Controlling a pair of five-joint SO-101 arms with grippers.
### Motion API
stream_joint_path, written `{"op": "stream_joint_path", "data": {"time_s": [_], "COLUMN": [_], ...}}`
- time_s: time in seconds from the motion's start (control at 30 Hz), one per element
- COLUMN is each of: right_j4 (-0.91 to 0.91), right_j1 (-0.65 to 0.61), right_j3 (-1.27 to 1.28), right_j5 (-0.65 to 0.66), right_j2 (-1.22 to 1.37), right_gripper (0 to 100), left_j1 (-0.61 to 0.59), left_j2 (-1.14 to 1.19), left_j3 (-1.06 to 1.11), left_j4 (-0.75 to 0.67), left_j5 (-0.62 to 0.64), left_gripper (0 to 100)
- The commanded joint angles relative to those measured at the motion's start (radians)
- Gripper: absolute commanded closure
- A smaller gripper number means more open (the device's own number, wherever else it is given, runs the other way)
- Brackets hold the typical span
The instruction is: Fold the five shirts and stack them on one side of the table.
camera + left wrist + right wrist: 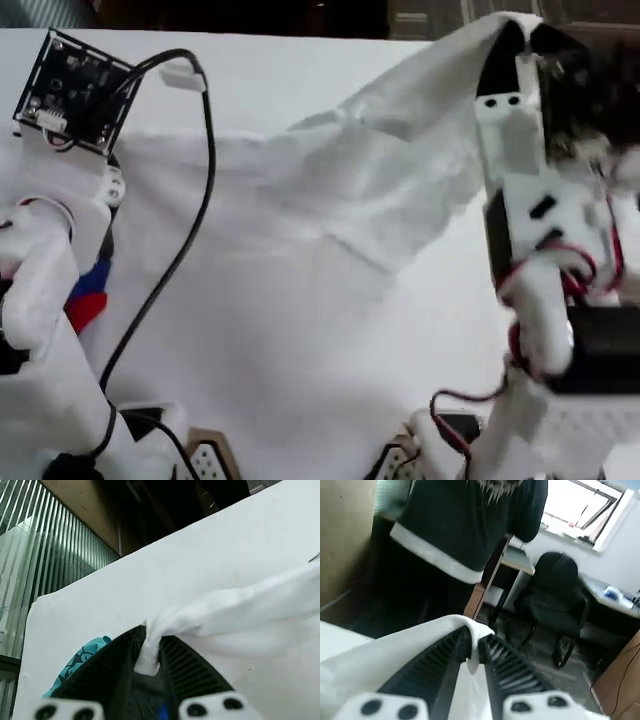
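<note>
The shirt (290,300) lies spread over the table (300,70), with one corner held up above the table's far edge by the right gripper (474,647), which is clamped on the cloth. The left gripper (150,647) is closed tight on another pinch of shirt just over the table.

My left arm (45,300) sits low over the table's left side, with its wrist camera board (75,90) on top. The left gripper (150,652) has its jaws pinched tight on a bunch of the white shirt (240,610). My right arm (535,260) stands raised on the right, forearm near upright. The right gripper (474,652) is clamped on a fold of that shirt, held high.
</note>
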Motion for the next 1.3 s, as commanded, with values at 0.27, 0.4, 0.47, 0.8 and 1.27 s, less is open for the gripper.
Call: {"op": "stream_joint_path", "data": {"time_s": [0.27,0.4,0.47,0.8,1.27], "right_j4": [0.133,0.208,0.226,0.272,-0.071], "right_j1": [0.002,0.002,0.002,-0.039,-0.108], "right_j3": [-0.219,-0.23,-0.226,-0.215,0.135], "right_j5": [0.031,0.032,0.035,0.035,0.028], "right_j2": [-0.09,-0.153,-0.188,-0.271,0.157], "right_gripper": [97.9,97.9,97.9,97.9,97.8], "left_j1": [0.005,0.005,0.003,-0.002,0.003], "left_j2": [-0.166,-0.253,-0.295,-0.437,-0.095], "left_j3": [0.097,0.154,0.168,0.277,0.536], "left_j4": [0.021,0.021,0.025,0.02,-0.388], "left_j5": [0.002,0.002,0.002,0.002,0.002], "left_gripper": [97,97,97,97,97]}}
